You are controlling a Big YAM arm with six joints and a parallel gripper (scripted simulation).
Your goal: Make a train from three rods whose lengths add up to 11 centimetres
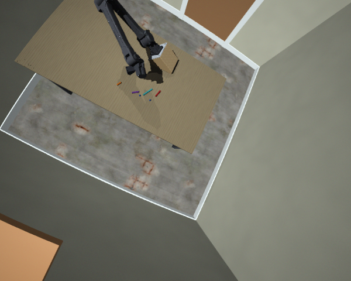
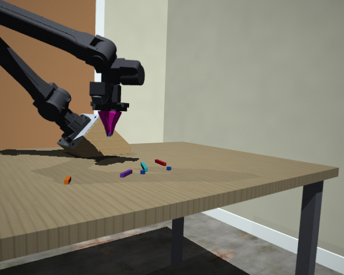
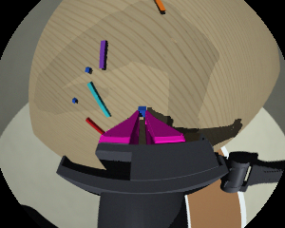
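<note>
My gripper (image 2: 109,133) with magenta fingers is shut on a small blue rod (image 3: 142,110) and holds it well above the table. On the table lie a turquoise rod (image 2: 144,166), a purple rod (image 2: 125,173), a red rod (image 2: 160,162), an orange rod (image 2: 67,180) and two more blue rods, one (image 2: 142,172) beside the turquoise rod's near end and one (image 2: 168,168) near the red rod. In the wrist view the turquoise rod (image 3: 99,99), purple rod (image 3: 103,55), red rod (image 3: 93,125) and orange rod (image 3: 160,6) show beyond the fingers. In the top view the gripper (image 1: 139,71) hangs behind the rods.
A wooden block (image 2: 102,145) on the arm's base mount stands behind the rods. The orange rod lies apart at the left. The table's edge runs at the right and front.
</note>
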